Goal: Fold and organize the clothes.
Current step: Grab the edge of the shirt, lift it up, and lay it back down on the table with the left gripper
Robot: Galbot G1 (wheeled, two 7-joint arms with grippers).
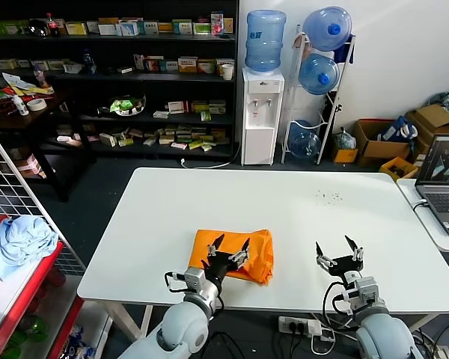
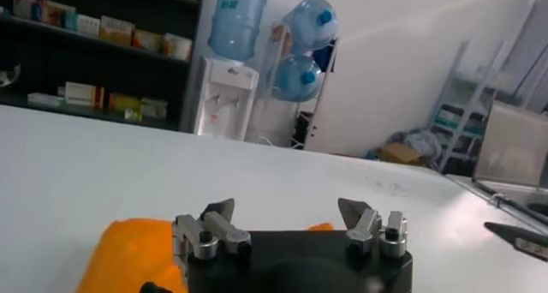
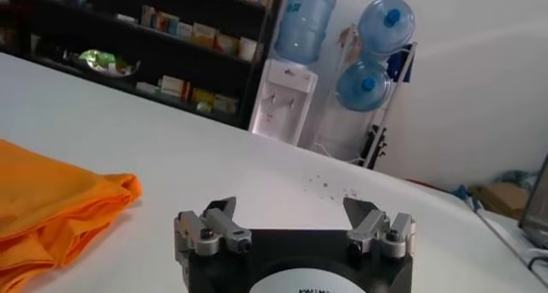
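The orange T-shirt (image 1: 232, 250) lies folded into a small rectangle on the white table (image 1: 284, 202), near its front edge and left of centre. My left gripper (image 1: 230, 249) is open and empty, hovering just over the shirt's front edge. In the left wrist view the shirt (image 2: 128, 252) shows beneath the open fingers (image 2: 218, 222). My right gripper (image 1: 340, 254) is open and empty above bare table to the right of the shirt. In the right wrist view the shirt (image 3: 51, 205) lies off to the side of that gripper (image 3: 291, 213).
A laptop (image 1: 441, 179) sits on a side table at the right. A red rack at the left holds a light blue cloth bundle (image 1: 19, 239). Shelves, a water dispenser (image 1: 262, 112) and spare bottles stand behind the table. Small dark specks (image 1: 329, 197) mark the table's far right.
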